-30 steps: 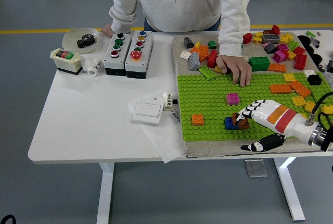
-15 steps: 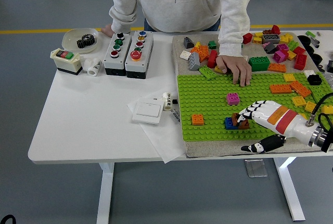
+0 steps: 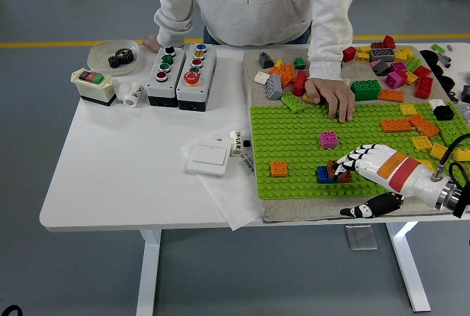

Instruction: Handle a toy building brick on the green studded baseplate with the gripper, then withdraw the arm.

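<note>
From the head view, the right hand (image 3: 358, 163) reaches in from the worktop's right edge, its fingers (image 3: 345, 167) curled down over a brown brick (image 3: 335, 170) that sits on a blue brick (image 3: 324, 175) near the front edge of the green baseplate (image 3: 294, 147); whether they truly grip it cannot be told. A person's hand (image 3: 332, 95) rests on the baseplate's far edge. An orange brick (image 3: 279, 168) and a pink brick (image 3: 328, 139) stand nearby.

— What sort of place is this?
— A robotics lab or test workshop: a white table (image 3: 125, 176) stands on grey floor crossed by a yellow line (image 3: 66, 43).
— What shows it?
— Industrial push-button boxes (image 3: 181, 73) left of the green baseplate (image 3: 294, 147), cables on the floor beyond it.
</note>
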Controlling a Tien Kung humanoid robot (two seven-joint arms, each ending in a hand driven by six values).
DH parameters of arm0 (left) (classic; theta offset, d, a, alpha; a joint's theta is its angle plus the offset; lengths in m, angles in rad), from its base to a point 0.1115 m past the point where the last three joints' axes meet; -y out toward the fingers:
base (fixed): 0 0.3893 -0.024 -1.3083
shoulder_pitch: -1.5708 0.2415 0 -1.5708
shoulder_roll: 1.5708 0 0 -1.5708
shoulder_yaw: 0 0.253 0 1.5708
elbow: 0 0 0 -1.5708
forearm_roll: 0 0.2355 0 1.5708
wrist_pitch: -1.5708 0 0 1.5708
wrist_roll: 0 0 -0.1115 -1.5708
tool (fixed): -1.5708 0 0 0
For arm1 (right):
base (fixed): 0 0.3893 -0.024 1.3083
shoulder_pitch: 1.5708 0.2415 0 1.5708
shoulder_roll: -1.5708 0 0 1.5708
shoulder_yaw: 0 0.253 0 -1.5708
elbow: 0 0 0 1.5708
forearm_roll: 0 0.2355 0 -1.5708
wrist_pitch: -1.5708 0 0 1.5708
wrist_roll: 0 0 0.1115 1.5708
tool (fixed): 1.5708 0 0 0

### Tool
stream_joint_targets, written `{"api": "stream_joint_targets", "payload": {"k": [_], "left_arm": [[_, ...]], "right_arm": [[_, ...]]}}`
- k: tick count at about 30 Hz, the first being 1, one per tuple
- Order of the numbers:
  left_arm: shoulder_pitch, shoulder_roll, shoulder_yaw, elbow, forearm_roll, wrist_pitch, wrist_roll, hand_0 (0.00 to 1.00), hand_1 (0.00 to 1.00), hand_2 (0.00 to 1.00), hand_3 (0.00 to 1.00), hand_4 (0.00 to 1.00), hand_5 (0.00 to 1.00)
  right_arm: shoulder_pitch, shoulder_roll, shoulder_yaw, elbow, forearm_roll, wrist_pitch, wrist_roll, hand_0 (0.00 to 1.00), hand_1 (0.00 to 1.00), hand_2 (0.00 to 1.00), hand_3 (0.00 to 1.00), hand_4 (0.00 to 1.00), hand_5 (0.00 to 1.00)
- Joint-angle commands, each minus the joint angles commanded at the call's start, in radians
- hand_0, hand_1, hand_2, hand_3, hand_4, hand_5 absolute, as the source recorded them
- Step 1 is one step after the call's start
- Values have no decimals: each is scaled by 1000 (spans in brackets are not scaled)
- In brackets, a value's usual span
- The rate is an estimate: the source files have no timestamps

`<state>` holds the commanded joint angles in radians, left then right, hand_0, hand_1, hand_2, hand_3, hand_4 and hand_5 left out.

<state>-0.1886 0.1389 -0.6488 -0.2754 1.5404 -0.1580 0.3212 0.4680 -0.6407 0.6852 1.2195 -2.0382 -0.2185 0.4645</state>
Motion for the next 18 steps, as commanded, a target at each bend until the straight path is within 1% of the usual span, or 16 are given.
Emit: {"api": "stream_joint_targets", "payload": {"k": [10, 18], "left_arm": [[0, 0, 2, 0, -2, 0, -1, 733, 736, 748, 596, 660, 599], [-2, 1, 4, 0, -6, 0, -1, 734, 736, 747, 597, 660, 598]], "right_arm": [[-1, 0, -2, -7, -3, 1, -2, 709, 669, 704, 621, 919, 640], [0, -1, 8, 2, 1, 1, 0, 707, 669, 704, 620, 919, 641]]}}
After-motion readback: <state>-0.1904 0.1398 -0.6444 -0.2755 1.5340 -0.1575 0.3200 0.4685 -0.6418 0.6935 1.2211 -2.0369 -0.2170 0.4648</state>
